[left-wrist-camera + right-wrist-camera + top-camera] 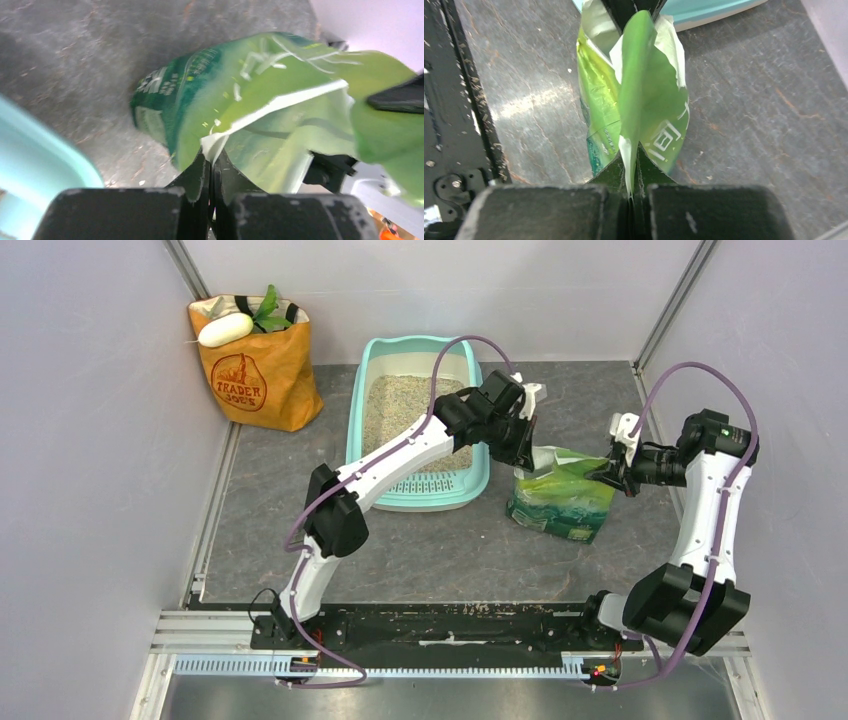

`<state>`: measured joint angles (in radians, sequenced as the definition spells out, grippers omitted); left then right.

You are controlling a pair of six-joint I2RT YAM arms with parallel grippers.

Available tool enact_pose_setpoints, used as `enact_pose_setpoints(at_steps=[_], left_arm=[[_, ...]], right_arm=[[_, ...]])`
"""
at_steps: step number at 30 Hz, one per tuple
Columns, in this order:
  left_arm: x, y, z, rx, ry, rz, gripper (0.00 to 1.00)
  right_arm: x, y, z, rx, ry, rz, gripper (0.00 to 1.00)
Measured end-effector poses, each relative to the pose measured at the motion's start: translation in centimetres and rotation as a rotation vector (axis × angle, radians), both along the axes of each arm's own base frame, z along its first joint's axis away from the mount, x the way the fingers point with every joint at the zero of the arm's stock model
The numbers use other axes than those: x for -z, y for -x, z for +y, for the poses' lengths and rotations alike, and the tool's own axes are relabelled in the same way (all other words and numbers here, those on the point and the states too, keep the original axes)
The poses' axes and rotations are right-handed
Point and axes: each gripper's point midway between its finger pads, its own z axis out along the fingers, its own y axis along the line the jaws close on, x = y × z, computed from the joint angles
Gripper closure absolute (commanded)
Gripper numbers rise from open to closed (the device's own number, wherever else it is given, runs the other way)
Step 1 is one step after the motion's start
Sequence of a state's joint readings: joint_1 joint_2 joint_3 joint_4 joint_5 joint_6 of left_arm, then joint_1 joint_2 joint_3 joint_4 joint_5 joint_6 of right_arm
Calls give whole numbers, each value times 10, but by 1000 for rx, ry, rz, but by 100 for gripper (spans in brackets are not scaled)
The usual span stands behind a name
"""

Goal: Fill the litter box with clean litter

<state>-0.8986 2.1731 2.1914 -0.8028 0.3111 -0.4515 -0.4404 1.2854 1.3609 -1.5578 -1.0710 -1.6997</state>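
Mint-teal litter box sits far-centre on the grey surface w/ a layer of beige clean litter already inside. The fill looks shallow, so prob. more to pour. Green printed plastic bag stands just right of the box, top torn open. Left pincer is clamped on one flap of the bag mouth, and right pincer is pinched on the opposite flap. Left to do, I'd judge: lift & tip the bag over the box.

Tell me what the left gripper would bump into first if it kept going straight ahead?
The crinkly green printed plastic bag: the left gripper pinches its torn edge, so it would likely push deeper into that.
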Motion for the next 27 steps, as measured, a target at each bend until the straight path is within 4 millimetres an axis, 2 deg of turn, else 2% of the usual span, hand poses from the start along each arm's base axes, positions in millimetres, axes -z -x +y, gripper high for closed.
enact_pose_setpoints(at_steps=[7,10,19,22,27], left_arm=[[-32,15,-31,87,180,30,98],[-45,10,-42,99,261,21,98],[-49,-14,-54,59,398,12,98],[-42,-18,-57,41,426,33,98],[-7,-18,-57,32,385,92,98]], right_arm=[[-4,-15,5,31,-75,103,100],[-11,-28,7,46,-76,93,100],[-28,-55,1,123,-98,55,100],[-22,-60,2,119,-97,47,100],[16,-50,6,72,-100,138,100]])
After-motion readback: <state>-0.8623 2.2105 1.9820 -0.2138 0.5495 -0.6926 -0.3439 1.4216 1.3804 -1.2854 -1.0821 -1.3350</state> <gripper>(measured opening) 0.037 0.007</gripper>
